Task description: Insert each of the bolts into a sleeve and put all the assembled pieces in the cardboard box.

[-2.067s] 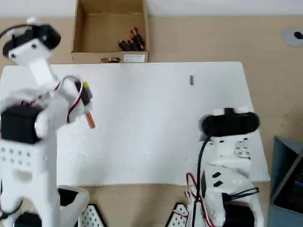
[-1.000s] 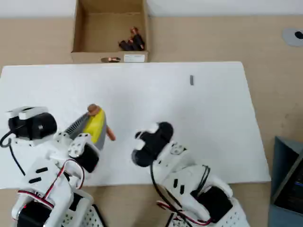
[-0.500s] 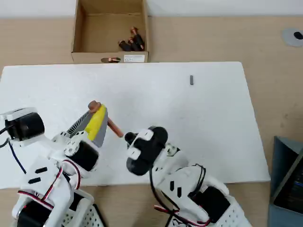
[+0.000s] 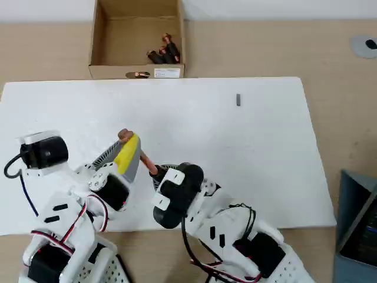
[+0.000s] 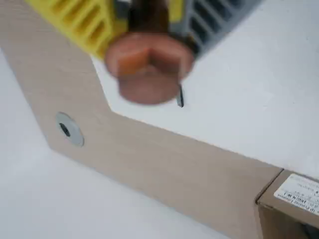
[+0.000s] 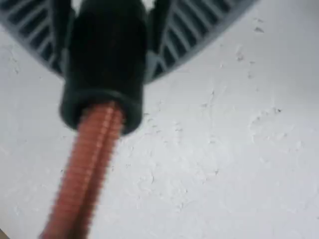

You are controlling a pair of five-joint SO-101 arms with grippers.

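Note:
My left gripper (image 4: 126, 145), with one yellow and one grey finger, is shut on a copper bolt (image 4: 141, 157) at the front left of the white mat (image 4: 235, 153). The bolt's hexagonal head (image 5: 149, 64) shows between those fingers in the left wrist view. My right gripper (image 6: 107, 30) is shut on a black sleeve (image 6: 103, 74), and the bolt's threaded shaft (image 6: 84, 169) runs into the sleeve's mouth. The cardboard box (image 4: 106, 41) stands at the back left with several assembled pieces (image 4: 164, 52) inside.
One copper piece (image 4: 138, 75) inside the box shows through the handle hole in its front wall. A small dark piece (image 4: 238, 99) rests on the mat's back right. A grey bin (image 4: 356, 224) stands off the mat at the right edge. A round metal disc (image 4: 365, 45) sits at the back right.
Both arms swung down toward the front of the mat and closed in on each other. The bolt's tip, free half a second ago, now sits in the sleeve.

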